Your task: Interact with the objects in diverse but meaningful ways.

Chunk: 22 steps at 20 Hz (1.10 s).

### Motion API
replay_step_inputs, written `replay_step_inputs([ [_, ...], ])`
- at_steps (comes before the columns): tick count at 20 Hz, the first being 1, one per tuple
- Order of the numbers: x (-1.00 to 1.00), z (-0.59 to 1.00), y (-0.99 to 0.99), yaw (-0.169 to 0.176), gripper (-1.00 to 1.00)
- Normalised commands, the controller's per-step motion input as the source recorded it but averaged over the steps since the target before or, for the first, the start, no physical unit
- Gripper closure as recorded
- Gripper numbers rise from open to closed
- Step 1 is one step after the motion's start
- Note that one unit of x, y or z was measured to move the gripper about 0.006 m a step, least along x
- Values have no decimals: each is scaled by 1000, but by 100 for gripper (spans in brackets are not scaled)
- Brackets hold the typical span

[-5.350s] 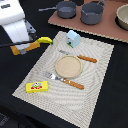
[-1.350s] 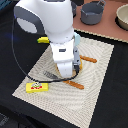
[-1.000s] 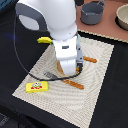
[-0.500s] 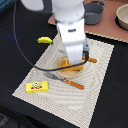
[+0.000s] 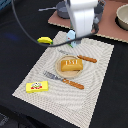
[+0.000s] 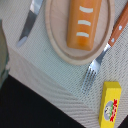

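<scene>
Fingers are not both visible to us in either view: the exterior view shows only the white body of our arm (image 5: 82, 17) above the far edge of the placemat (image 5: 95, 92), and the wrist view shows only one of them, at its left edge, so we cannot tell whether they are apart or together.

What has changed is plain. A few seconds ago the round plate (image 5: 59, 72) was bare; now the orange-brown bread loaf (image 5: 71, 65) lies flat on it, in the middle of the placemat. A moment ago our arm stood low over the plate and hid it; now we are raised and drawn back toward the far edge, well apart from the loaf. We judge from this that the loaf has been set down and let go, so this small serving step looks finished.

Beside the plate, a fork (image 6: 100, 57) lies on the near side and a knife (image 5: 80, 56) on the far side. The flat yellow box (image 5: 38, 87) rests at the placemat's near corner, and the yellow banana (image 5: 45, 40) sits on the dark bench just off the far corner. Any of these could be the next thing handled.
</scene>
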Motion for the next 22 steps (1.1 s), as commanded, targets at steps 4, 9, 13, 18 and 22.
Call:
replay_step_inputs([
  [4,-391,121,754,-52,-100],
  [9,-507,7,777,-49,-100],
  [13,-620,0,729,-40,-100],
  [18,-694,0,701,-30,-100],
  [22,-677,0,671,-34,-100],
])
